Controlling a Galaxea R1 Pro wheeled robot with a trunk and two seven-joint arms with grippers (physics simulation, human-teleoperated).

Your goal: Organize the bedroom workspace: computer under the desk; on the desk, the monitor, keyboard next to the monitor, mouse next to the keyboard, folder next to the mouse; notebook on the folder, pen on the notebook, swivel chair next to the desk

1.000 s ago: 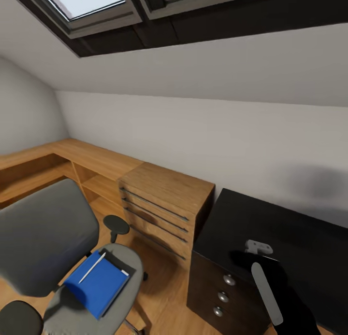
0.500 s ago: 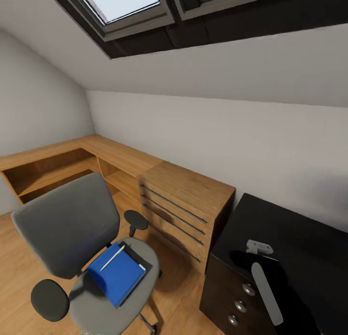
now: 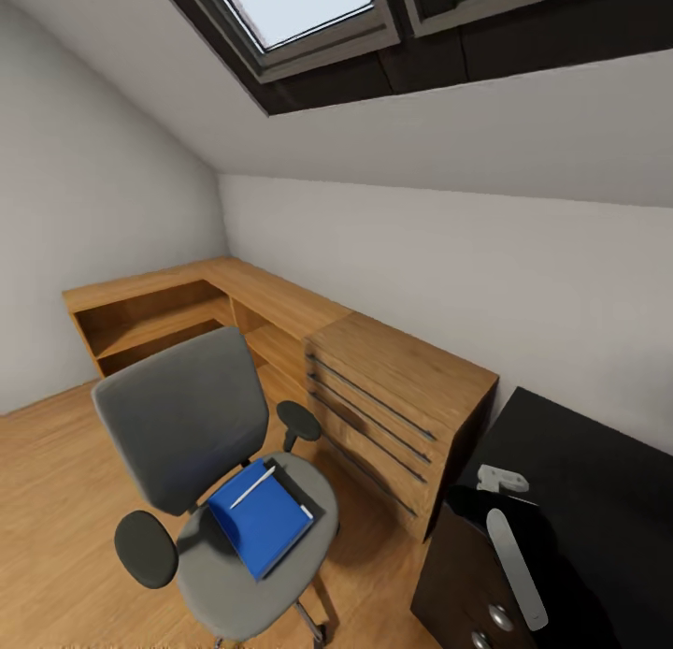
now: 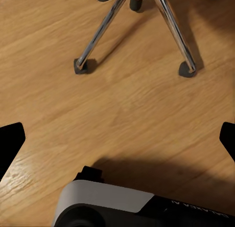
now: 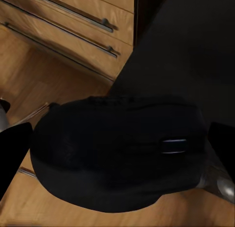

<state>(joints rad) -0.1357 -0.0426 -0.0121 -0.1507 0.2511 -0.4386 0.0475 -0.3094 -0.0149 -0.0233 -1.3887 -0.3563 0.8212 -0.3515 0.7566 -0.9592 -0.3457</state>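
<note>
Bedroom (image 3: 121, 181) – grey sloped walls, dark-framed skylight (image 3: 299, 13) overhead, light wooden floor (image 3: 47, 481). Low wooden shelving (image 3: 168, 303) runs along the corner into a wooden drawer chest (image 3: 402, 396). Desk (image 3: 598, 481), glossy black top, sits at head view's lower right just beside the chest, with its black drawer unit (image 3: 467, 584) below. Swivel chair (image 3: 187, 415) stands on the floor in front of the shelving, apart from the desk; its chrome legs and castors (image 4: 81, 65) show in the left wrist view. Folder (image 3: 266, 523), bright blue, lies flat on the chair seat, notebook (image 3: 301, 488) under its far edge, pen (image 3: 252, 487) lying across the folder top.

Right gripper (image 5: 117, 158) is clamped on the mouse (image 5: 122, 153) – black oval body between the two fingers, held over the desk's edge near the drawer unit. Left gripper (image 4: 117, 138) hangs over bare floor near the chair base, fingers spread wide, nothing between them.
</note>
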